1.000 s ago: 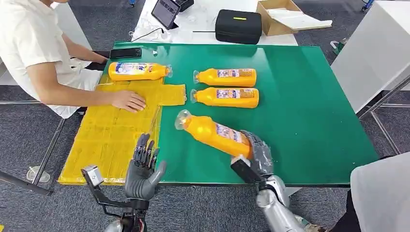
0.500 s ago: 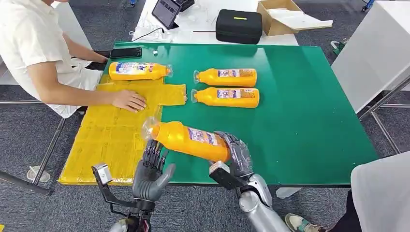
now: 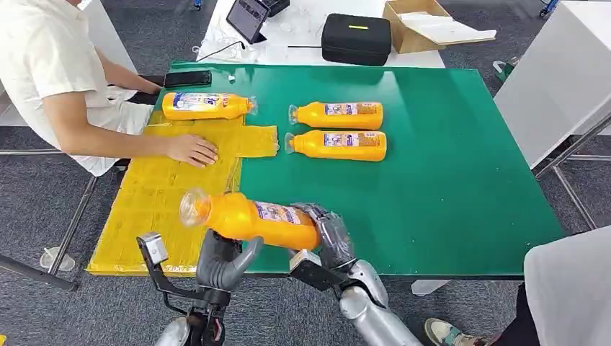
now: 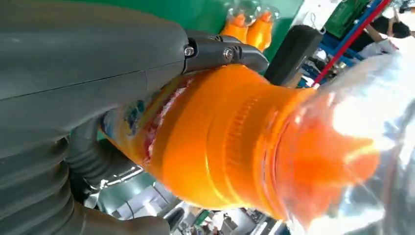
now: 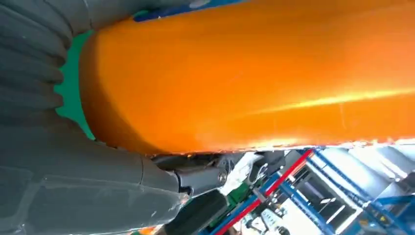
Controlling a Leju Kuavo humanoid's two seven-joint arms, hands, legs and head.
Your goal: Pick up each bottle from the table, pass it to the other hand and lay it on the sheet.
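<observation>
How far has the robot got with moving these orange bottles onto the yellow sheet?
One bottle on the sheet already lies at the far end of the yellow sheet, beside a person's hand. The held bottle is mid-handover: the right hand grips its base while the left hand is under its neck end. Two bottles on the green table wait untouched.

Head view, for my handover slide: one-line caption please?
Right hand holds an orange bottle above the left hand, beside the yellow sheet.
</observation>
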